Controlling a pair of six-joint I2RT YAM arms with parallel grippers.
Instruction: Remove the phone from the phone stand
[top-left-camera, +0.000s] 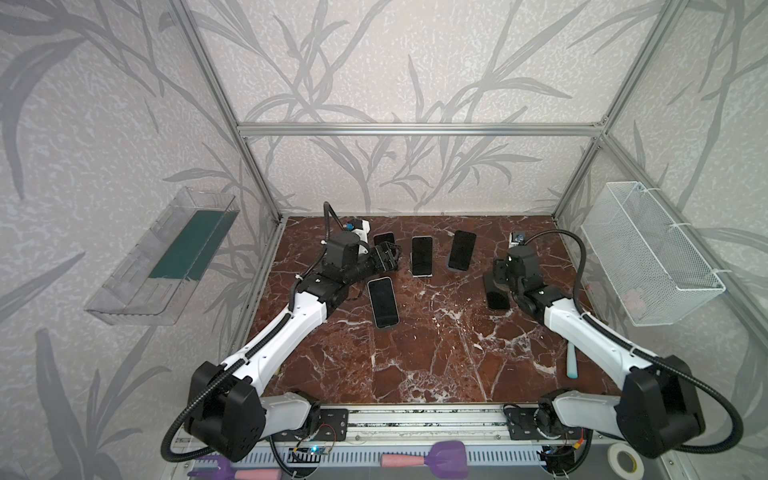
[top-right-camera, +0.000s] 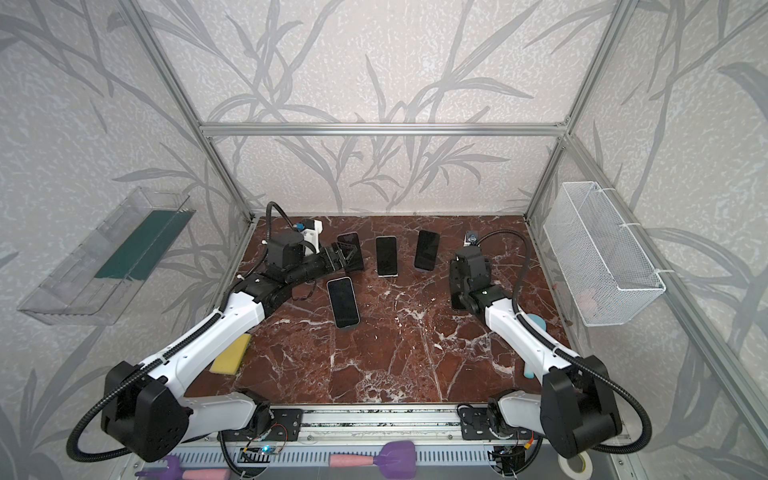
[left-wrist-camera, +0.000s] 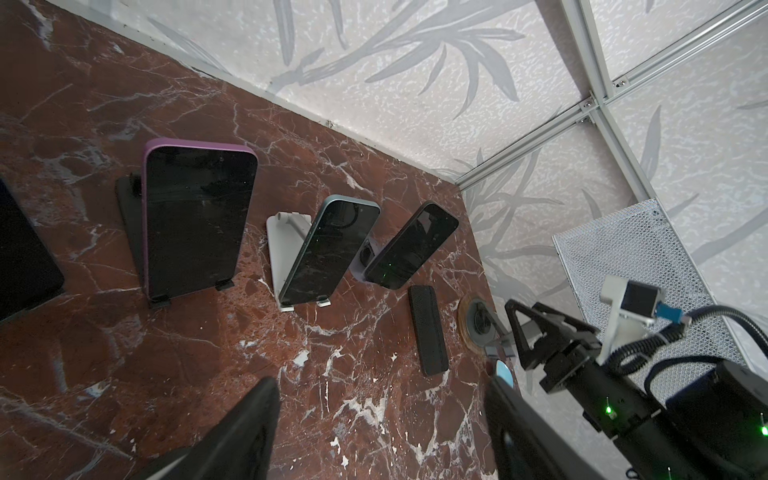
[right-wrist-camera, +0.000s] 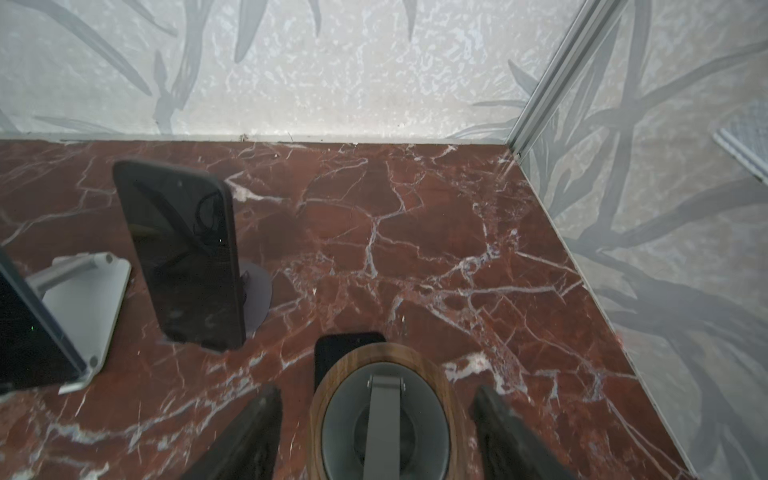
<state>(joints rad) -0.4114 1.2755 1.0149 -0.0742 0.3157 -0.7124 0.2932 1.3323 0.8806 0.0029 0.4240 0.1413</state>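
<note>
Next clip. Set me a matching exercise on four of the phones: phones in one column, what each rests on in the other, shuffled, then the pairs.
Phones:
1. purple-cased phone
2. blue-edged phone
3. dark-framed phone
4. black phone by the wood-rimmed stand

Rests on:
a. propped on the white stand
b. lying flat on the marble table
c. propped on the black stand
d. propped on the round grey base

Pairs: 1-c, 2-a, 3-d, 4-b.
</note>
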